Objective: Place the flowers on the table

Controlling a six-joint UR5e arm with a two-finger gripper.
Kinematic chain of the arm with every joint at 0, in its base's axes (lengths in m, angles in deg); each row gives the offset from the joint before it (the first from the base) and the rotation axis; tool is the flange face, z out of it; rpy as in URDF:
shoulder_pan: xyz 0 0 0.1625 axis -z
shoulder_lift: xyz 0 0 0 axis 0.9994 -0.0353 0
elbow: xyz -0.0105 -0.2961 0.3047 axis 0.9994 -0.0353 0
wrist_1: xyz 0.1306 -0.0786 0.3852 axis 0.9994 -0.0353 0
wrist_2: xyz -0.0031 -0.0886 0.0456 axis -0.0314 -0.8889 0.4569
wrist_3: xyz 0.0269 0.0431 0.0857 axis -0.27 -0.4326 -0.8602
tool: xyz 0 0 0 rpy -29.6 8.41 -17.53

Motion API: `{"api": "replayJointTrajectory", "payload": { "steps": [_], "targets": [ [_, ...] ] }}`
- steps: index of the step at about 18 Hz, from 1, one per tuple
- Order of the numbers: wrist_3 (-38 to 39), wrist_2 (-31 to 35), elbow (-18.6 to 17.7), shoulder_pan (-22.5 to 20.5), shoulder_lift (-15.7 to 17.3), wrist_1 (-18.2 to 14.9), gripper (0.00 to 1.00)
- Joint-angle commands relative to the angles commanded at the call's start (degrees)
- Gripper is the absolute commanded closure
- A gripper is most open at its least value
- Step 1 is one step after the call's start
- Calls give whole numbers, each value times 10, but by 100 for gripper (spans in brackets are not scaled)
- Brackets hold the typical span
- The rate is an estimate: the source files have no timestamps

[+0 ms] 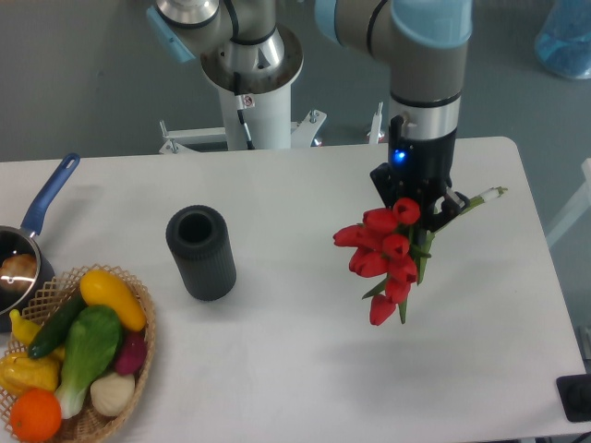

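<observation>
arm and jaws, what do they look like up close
The arm has grey tubular links with light blue joint caps and a silver wrist band. The gripper is black with a glowing blue light on its body. The base sits on a white pedestal with a thin cable running down it.

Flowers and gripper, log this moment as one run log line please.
gripper: shut on flowers | flowers: held above table, buds hanging down, stems toward right | placement: not yet done

**The arm points straight down**

The arm comes in from twelve o'clock and hangs straight down. A small blue light glows on its wrist. The black gripper (417, 205) at the bottom is squeezed tight, fingers pointing down.
</observation>
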Motion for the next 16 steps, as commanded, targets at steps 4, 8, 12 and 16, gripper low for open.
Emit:
{"api": "replayJointTrajectory", "payload": {
  "steps": [4, 8, 12, 16],
  "targets": [
    [11, 24, 0, 21, -16, 1, 95],
    [21, 19, 0, 25, -25, 1, 95],
    [48, 21, -2, 47, -60, 5, 95],
    [48, 22, -14, 65, -73, 10, 93]
  ]
}}
